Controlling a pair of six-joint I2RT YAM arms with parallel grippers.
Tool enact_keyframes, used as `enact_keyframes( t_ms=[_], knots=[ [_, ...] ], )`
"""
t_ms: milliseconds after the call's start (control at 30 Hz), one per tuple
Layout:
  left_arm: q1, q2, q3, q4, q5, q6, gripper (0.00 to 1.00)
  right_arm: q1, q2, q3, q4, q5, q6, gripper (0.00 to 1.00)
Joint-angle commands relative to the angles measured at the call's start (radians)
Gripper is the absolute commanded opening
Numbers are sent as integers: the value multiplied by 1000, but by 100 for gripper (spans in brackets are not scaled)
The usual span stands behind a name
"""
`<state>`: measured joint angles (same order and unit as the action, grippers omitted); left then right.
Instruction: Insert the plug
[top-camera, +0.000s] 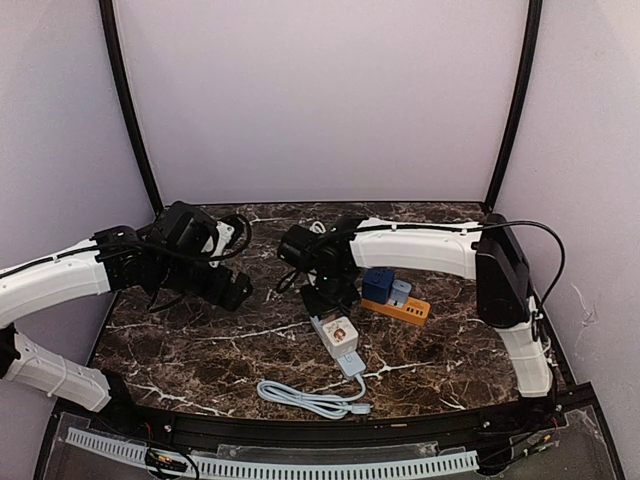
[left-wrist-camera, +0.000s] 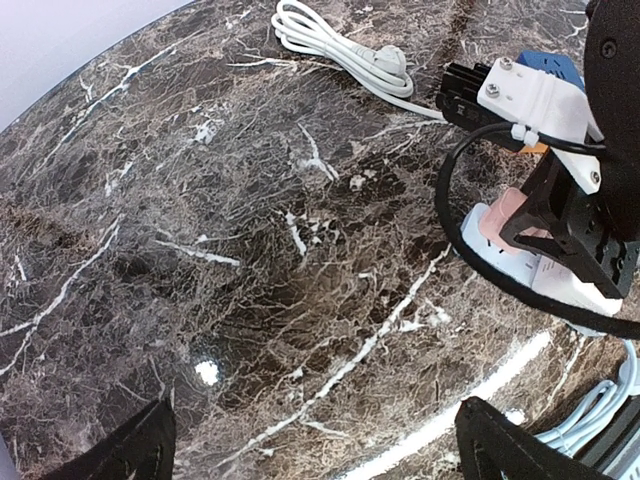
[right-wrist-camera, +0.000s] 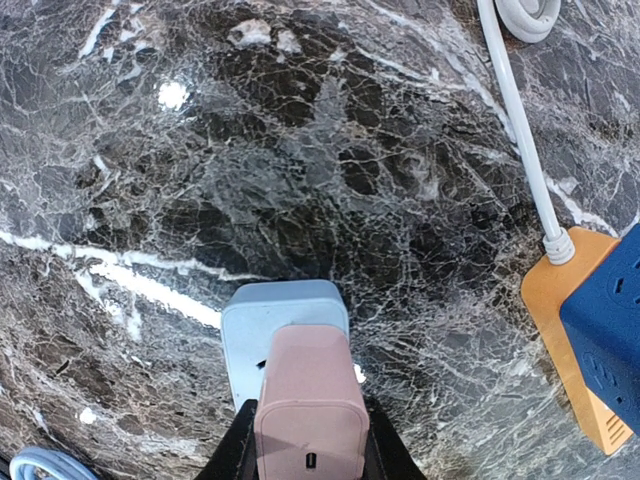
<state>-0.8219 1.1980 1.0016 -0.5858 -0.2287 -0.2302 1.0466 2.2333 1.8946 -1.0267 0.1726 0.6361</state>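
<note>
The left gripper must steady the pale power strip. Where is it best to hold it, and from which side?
Hold the power strip across its two long sides, at the end left free by the pink plug, coming down from above. It lies flat and is narrow that way; the right gripper, shut on the plug, fills the other end.

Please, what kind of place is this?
Probably a robot test booth, not a home: plain pale walls with black frame poles enclose a marble-patterned tabletop, and the right gripper holds a pink charger at a pale power strip.
</note>
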Motion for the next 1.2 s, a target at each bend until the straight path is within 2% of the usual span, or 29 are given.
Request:
enact_keyframes(
  t_ms=[0, 400, 767, 1000, 1167],
  knots=[
    [4, -35, 38, -36, -30, -7, 99, -18, 198, -5, -22, 0, -24, 0],
    [4, -58, 53, -63, -61, 7, 99, -130, 264, 279, -132, 53, -99, 0],
    [4, -36, 88, -70, -60, 21, 99, -195, 278, 380, -88, 82, -144, 0],
    [4, -14, 101, -70, -46, 26, 99, -206, 242, 318, -48, 12, -169, 0],
    [4, -3, 109, -65, -43, 27, 99, -207, 169, 229, 18, -22, -183, 16]
  ],
)
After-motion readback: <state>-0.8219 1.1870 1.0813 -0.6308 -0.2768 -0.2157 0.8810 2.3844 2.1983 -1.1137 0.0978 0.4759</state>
